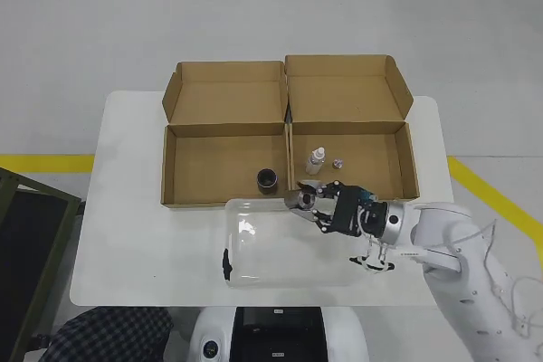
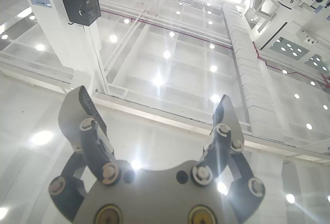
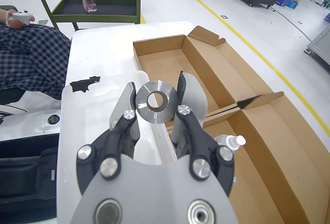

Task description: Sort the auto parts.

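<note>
Auto parts: a black ring (image 1: 268,178) lay in the left box's (image 1: 176,172) near right corner. The right gripper (image 3: 156,80) clamped a metal ring (image 3: 156,102) above the right box's (image 1: 405,172) near left corner, probably to drop it in. The left gripper (image 2: 152,93) gaped, empty.

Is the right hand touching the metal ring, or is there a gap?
Touching. The right wrist view shows the right hand closed on the metal ring, with both fingers pressed against its rim and no gap.

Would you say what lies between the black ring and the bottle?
The boxes' adjoining walls, seen in the top view, separate the black ring and the bottle.
</note>
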